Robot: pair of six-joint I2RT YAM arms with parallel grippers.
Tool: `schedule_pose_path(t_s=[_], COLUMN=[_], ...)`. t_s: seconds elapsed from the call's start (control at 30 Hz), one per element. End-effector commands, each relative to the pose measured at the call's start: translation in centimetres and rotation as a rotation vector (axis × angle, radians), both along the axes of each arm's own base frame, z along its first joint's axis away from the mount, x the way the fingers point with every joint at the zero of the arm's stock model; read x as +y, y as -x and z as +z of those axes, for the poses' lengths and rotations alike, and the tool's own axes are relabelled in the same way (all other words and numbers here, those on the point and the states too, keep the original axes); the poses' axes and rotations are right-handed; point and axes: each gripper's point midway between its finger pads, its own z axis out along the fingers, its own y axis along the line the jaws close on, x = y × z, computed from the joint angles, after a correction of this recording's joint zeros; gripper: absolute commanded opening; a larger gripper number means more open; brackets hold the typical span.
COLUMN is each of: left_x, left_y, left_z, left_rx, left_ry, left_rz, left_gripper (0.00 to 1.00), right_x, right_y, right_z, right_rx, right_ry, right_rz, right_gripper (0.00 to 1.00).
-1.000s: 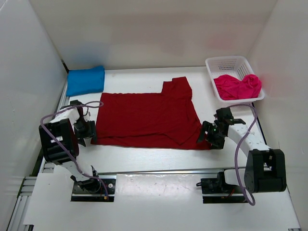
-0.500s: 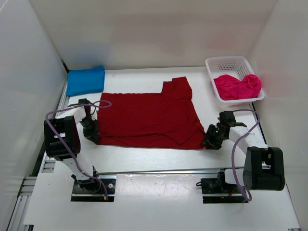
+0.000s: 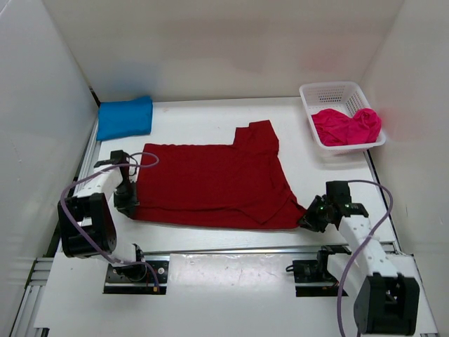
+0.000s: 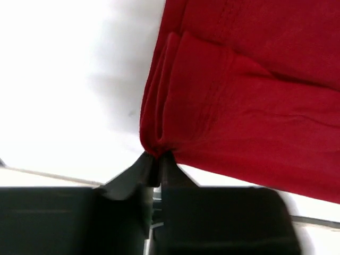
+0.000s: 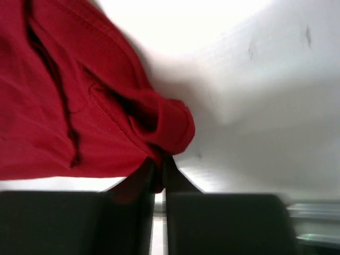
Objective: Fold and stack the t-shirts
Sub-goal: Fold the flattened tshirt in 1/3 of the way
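At the far left, the blue t-shirt (image 3: 125, 118) is seen folded at the back corner of the table (image 3: 203, 123), well apart from the action. Next along, the left gripper (image 4: 154, 159) is found closed tight on the near-left corner of the dark red t-shirt (image 3: 210, 186). In the wrist view, a bunched pinch of hem is held between its fingers. The red shirt itself is spread flat across the middle of the table, with one sleeve pointing to the back. At its near-right corner, the right gripper (image 5: 158, 166) is clamped on a rolled lump of cloth, fingers drawn together around it. Far right, the pink t-shirt (image 3: 346, 126) is seen crumpled in the white basket (image 3: 330, 90).

A pull of the shirt toward the front by its near corners is judged to be the step in hand, and trouble could be caused here. Only a small nip of fabric is held on each side, so a corner may be pulled free if the pull is made quickly. Should one arm be drawn back ahead of the other, the edge would be skewed and the shirt left crooked. The bunched right corner could also be left as a wrinkle.
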Motion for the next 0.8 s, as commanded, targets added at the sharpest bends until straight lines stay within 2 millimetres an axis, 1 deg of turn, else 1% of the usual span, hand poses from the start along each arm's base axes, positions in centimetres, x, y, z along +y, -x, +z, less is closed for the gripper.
schedule_pose_path(t_s=[0.0, 0.03, 0.07, 0.1, 0.13, 0.17, 0.2, 0.27, 0.3, 0.33, 0.37, 0.4, 0.43, 0.47, 0.5, 0.53, 0.57, 0.6, 0.63, 0.67, 0.7, 0.73, 0.77], left_x=[2.1, 2.6, 2.8, 3.2, 3.5, 3.9, 3.8, 3.3, 2.8, 1.4, 0.8, -0.9, -1.4, -2.0, -2.8, -3.7, -4.2, -4.5, -5.4, -5.7, -5.9, -6.2, -6.1], left_y=[2.5, 3.0, 3.0, 2.4, 2.1, 1.4, 0.1, -1.2, -1.9, -1.9, -2.6, -2.9, -1.9, -1.9, -2.3, -2.0, -2.3, -2.4, -2.6, -2.7, -3.1, -3.2, -3.6], left_z=[0.7, 0.6, 0.8, 1.2, 1.7, 2.3, 3.6, 4.8, 5.5, 5.8, 5.8, 5.6, 4.5, 4.1, 3.7, 2.7, 2.5, 2.3, 1.6, 1.4, 1.5, 1.2, 0.9], left_rx=[0.058, 0.075, 0.067, 0.04, 0.023, -0.006, -0.078, -0.17, -0.22, -0.278, -0.337, -0.381, -0.402, -0.429, -0.464, -0.452, -0.454, -0.45, -0.435, -0.432, -0.437, -0.432, -0.429], left_ry=[-0.124, -0.153, -0.17, -0.189, -0.207, -0.245, -0.266, -0.287, -0.289, -0.284, -0.298, -0.305, -0.315, -0.323, -0.322, -0.326, -0.322, -0.33, -0.326, -0.332, -0.343, -0.342, -0.357], left_rz=[0.01, 0.011, 0.012, 0.016, 0.019, 0.011, 0.0, -0.027, -0.048, -0.105, -0.13, -0.209, -0.247, -0.28, -0.307, -0.363, -0.383, -0.399, -0.44, -0.455, -0.463, -0.474, -0.471], left_gripper=[0.25, 0.37, 0.47, 0.58, 0.61, 0.61, 0.62, 0.62, 0.62, 0.62, 0.62, 0.62, 0.62, 0.62, 0.62, 0.62, 0.63, 0.63, 0.63, 0.63, 0.63, 0.63, 0.63], right_x=[-0.6, -0.6, -0.7, -0.6, -0.5, -0.5, -0.5, -0.2, -0.2, 0.0, 0.4, 0.7, 1.9, 2.4, 2.8, 4.1, 3.4, 3.5, 4.5, 4.8, 4.7, 5.1, 5.6], right_y=[1.2, 0.9, 0.9, 0.2, -0.4, -1.0, -2.0, -3.0, -3.5, -4.4, -4.8, -5.2, -5.7, -6.4, -6.7, -7.8, -8.6, -9.3, -10.9, -11.8, -12.5, -13.1, -14.4], right_z=[0.5, 0.9, 1.1, 1.9, 2.4, 2.9, 4.0, 4.8, 5.3, 6.3, 6.4, 6.7, 7.2, 7.6, 7.8, 8.6, 8.6, 8.8, 9.3, 9.4, 9.3, 8.0, 8.6], right_rx=[0.031, 0.018, 0.016, -0.008, -0.036, -0.058, -0.091, -0.108, -0.115, -0.151, -0.153, -0.166, -0.178, -0.201, -0.214, -0.228, -0.228, -0.233, -0.234, -0.236, -0.226, -0.183, -0.202], right_ry=[0.032, 0.031, 0.039, 0.037, 0.035, 0.046, 0.049, 0.065, 0.065, 0.075, 0.082, 0.086, 0.068, 0.074, 0.099, 0.125, 0.216, 0.275, 0.311, 0.338, 0.366, 0.379, 0.383], right_rz=[-0.114, -0.114, -0.109, -0.109, -0.1, -0.086, -0.075, -0.035, -0.035, -0.011, 0.025, 0.05, 0.112, 0.155, 0.22, 0.287, 0.304, 0.361, 0.409, 0.43, 0.46, 0.493, 0.505], right_gripper=[0.33, 0.6, 0.63, 0.63, 0.64, 0.64, 0.64, 0.64, 0.64, 0.64, 0.64, 0.64, 0.64, 0.64, 0.67, 0.68, 0.7, 0.72, 0.73, 0.73, 0.71, 0.69, 0.69])
